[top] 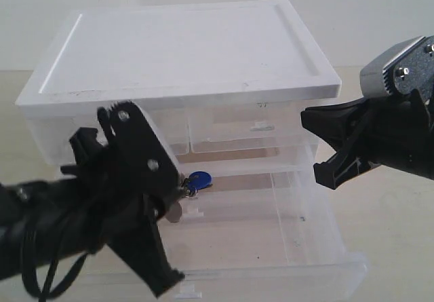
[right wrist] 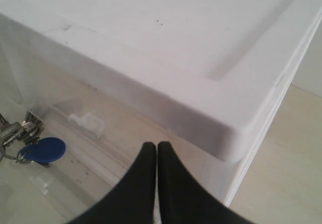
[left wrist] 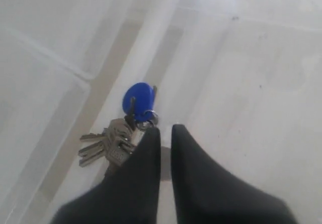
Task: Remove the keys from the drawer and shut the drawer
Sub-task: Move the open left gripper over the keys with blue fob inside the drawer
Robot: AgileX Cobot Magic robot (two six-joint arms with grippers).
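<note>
The keys [left wrist: 108, 146] are dull silver on a ring with a blue oval fob [left wrist: 139, 99]. They sit inside the pulled-out clear drawer [top: 325, 275], near its back left. My left gripper [left wrist: 163, 129] reaches into the drawer with its fingers nearly together, holding nothing; the keys splay beside one finger. In the exterior view the fob [top: 199, 178] shows just past the left gripper [top: 182, 195]. My right gripper [right wrist: 157, 146] is shut and empty, hovering by the cabinet's front right corner, with the fob [right wrist: 44, 150] off to one side.
The white drawer cabinet [top: 183, 51] has a flat recessed top and two small closed drawers [top: 251, 129] above the open one. The open drawer's front wall [top: 271, 278] juts toward the table's near edge. The right arm [top: 380, 132] hangs beside the cabinet's right side.
</note>
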